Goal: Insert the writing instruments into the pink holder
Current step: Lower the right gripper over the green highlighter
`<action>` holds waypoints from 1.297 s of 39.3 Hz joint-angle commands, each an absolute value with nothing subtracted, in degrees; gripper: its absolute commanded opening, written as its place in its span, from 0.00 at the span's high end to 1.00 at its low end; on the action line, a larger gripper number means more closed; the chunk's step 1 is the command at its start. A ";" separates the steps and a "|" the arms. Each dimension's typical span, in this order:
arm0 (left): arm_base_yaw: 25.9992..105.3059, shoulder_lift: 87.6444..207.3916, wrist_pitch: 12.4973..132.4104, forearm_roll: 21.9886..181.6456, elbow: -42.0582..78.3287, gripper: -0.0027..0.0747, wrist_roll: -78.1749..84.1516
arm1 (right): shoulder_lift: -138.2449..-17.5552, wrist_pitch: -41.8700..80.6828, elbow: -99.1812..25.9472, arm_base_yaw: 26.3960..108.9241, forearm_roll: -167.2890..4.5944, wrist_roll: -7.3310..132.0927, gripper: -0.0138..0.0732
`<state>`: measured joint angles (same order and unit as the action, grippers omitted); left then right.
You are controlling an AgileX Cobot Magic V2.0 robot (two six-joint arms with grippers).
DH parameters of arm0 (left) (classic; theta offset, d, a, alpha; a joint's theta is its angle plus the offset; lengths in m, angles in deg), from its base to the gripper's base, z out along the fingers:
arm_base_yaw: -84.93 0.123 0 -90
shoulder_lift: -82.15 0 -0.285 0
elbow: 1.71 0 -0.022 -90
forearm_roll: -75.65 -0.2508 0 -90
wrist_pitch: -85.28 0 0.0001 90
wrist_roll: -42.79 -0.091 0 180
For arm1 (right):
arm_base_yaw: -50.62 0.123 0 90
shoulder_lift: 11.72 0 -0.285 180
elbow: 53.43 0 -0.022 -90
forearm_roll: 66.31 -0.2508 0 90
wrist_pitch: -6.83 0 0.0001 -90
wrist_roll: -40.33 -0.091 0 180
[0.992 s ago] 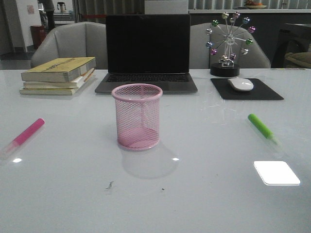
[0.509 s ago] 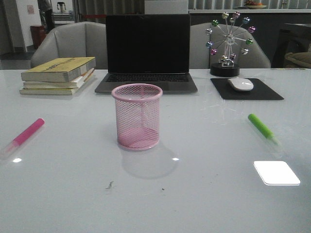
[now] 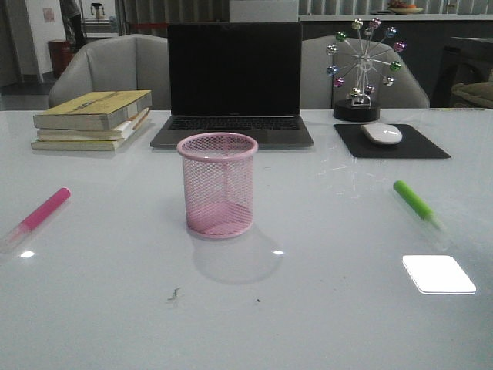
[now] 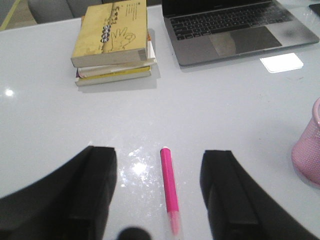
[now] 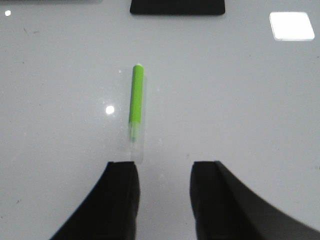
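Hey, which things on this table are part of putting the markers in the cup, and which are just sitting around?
For the job:
- pink wire-mesh cylindrical cup
- hot pink highlighter marker
- bright green highlighter marker

Just lying about:
- dark open laptop
- stack of yellow books
- white mouse on black mousepad
- ferris-wheel desk ornament

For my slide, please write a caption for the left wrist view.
Open left gripper above the pink highlighter lying on the white table.

Bare table [image 3: 108,308] surrounds the pink holder [image 3: 218,185]; laptop [image 3: 233,81] stands just behind.
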<state>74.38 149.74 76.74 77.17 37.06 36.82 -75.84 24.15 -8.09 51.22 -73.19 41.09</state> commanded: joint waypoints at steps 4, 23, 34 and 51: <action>73.98 151.20 81.60 82.03 34.69 0.40 37.10 | -81.71 29.07 -16.76 50.96 -72.79 42.94 0.40; 78.15 155.13 84.71 85.23 34.12 0.40 37.10 | -98.08 32.76 -34.69 50.96 -72.79 44.61 0.40; 79.34 161.31 77.32 83.06 28.24 0.40 37.10 | -105.67 33.60 -38.36 50.96 -72.91 44.61 0.40; 79.34 168.22 66.15 82.98 15.15 0.40 37.00 | -117.82 37.26 -45.17 54.56 -73.91 45.46 0.40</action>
<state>79.20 169.75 63.63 82.90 17.95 36.82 -118.24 38.88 -41.67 53.65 -73.40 44.39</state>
